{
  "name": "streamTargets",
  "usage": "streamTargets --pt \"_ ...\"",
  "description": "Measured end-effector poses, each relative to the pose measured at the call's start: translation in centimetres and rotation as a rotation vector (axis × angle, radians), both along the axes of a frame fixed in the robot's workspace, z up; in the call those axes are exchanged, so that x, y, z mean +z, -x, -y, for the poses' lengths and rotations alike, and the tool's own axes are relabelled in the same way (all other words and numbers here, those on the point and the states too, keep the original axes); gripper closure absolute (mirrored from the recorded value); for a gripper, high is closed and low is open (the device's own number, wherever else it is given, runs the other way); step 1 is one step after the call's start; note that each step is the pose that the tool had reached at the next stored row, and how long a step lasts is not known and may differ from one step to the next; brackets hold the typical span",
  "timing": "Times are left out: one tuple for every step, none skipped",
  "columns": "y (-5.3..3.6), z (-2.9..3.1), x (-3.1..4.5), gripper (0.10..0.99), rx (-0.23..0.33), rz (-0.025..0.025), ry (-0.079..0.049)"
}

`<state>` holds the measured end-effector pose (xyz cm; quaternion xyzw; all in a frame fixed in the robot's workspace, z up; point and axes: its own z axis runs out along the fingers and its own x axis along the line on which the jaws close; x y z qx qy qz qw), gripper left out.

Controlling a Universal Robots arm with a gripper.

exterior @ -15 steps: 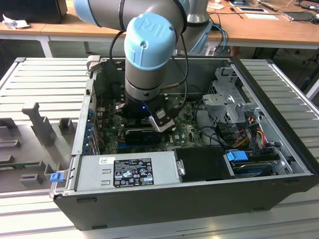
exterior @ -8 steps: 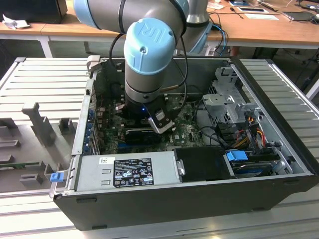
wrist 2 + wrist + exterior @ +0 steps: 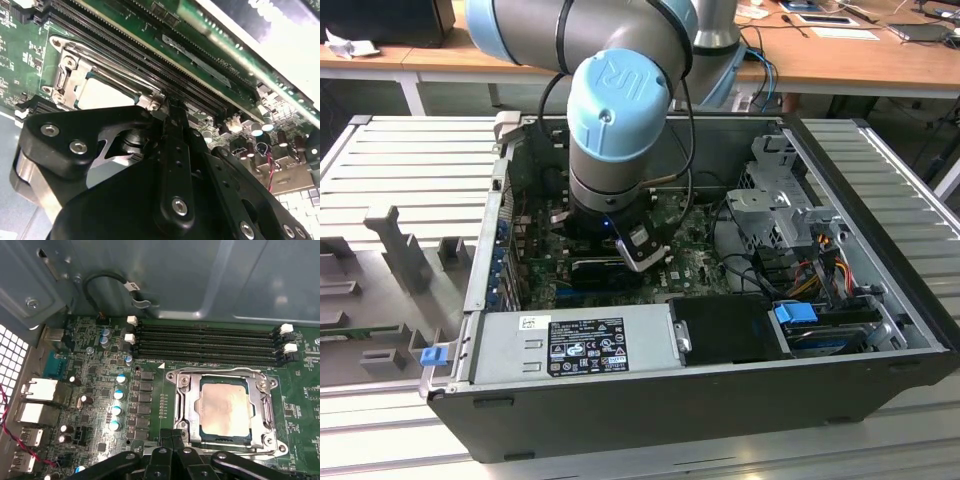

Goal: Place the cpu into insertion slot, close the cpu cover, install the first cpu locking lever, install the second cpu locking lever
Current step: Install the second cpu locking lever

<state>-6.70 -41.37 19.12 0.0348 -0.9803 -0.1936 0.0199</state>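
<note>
Exterior view: a grey robot arm with pale blue joint caps reaches down into an open desktop computer case (image 3: 880, 330) lying on a slatted metal tabletop (image 3: 410, 160). Its hand (image 3: 620, 262) hangs low over the green motherboard (image 3: 695, 265), near the middle of the case. A grey power supply box (image 3: 575, 345) sits along the case's near wall, with a black drive bay (image 3: 725, 330) just beside it.

Second wrist view: the black hand (image 3: 167, 102) is clenched, its fingertips (image 3: 171, 106) pressed together with nothing between them, at the edge of the insertion slot (image 3: 67, 75). The cpu (image 3: 102, 92) lies in that slot, framed by the silvery cpu cover (image 3: 75, 65). Long black memory slots (image 3: 125, 50) run just beside the socket.

First wrist view: the cpu (image 3: 224, 409) sits flat in the insertion slot (image 3: 223, 441), its dull metal top showing through the square cut-out of the cpu cover (image 3: 186, 402), which lies down around it. The hand's (image 3: 172, 437) tips meet at the cover's near edge. Memory slots (image 3: 205, 342) lie beyond the socket.
</note>
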Motion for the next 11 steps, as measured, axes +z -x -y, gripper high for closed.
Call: streamTargets --pt "0.0 0.0 0.13 0.98 0.0 0.0002 0.0" --pt "0.0 -0.01 0.37 0.98 0.0 0.0003 -0.001" --pt "0.01 -0.01 0.6 0.98 0.0 0.0002 0.0" --pt "0.0 -0.01 0.92 0.98 0.0 0.0002 0.0" --pt "0.01 -0.01 1.09 0.98 0.0 0.0002 0.0" --pt "0.01 -0.01 1.35 0.98 0.0 0.0001 0.0" --pt "0.0 -0.01 1.5 0.98 0.0 0.0002 0.0" --pt "0.0 -0.01 1.66 0.98 0.0 0.0002 0.0" --pt "0.0 -0.01 1.82 0.98 0.0 0.0001 0.0" --pt "0.0 -0.01 1.82 0.98 0.0 0.0003 -0.001" --pt "0.0 -0.01 1.82 0.98 0.0 0.0003 -0.001"
